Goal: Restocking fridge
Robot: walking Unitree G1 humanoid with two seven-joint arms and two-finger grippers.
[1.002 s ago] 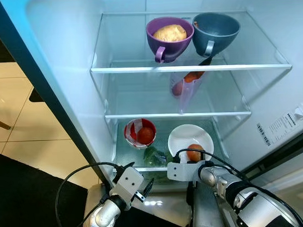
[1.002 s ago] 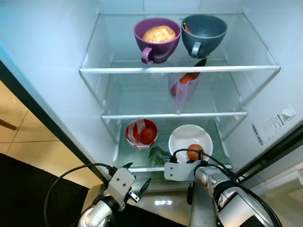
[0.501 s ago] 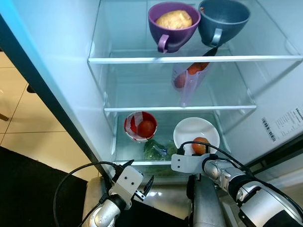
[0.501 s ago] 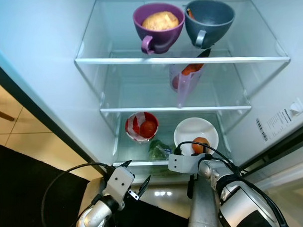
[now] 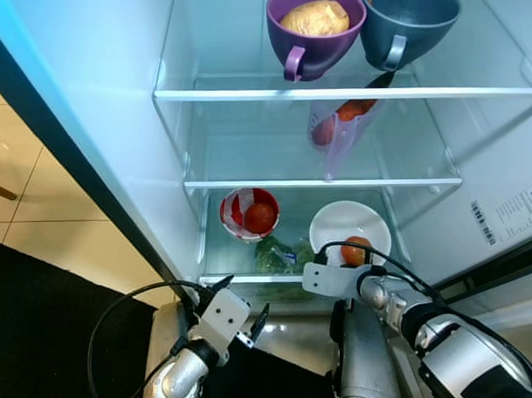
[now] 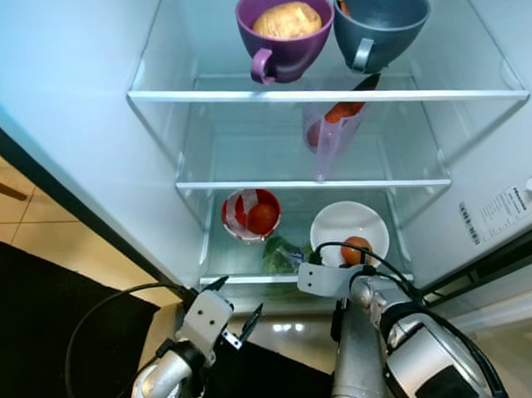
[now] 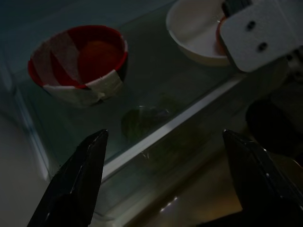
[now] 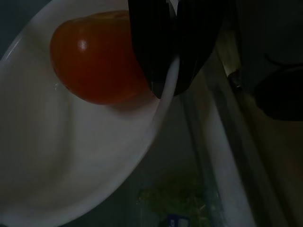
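the white plate [image 5: 341,224] sits on the lowest glass shelf [image 5: 251,277] of the fridge, toward its right side, with a tomato [image 5: 357,250] resting on its near edge; the plate is round, so it has no long axis and no pointing end, and what matters is that its near rim faces the robot; the right hand [image 8: 165,71] is right at that rim, its two black fingers [image 8: 147,52] drawn together over the plate's edge just beside the tomato, apparently pinching the rim, so the plate lies straight ahead of it; the left hand [image 7: 161,189] hangs lower and to the left, in front of the shelf lip, fingers spread wide and holding nothing; it looks toward the red and white bowl [image 5: 246,212] with its own tomato, and the greens [image 5: 277,254] between bowl and plate; the right arm is plainly nearer the plate
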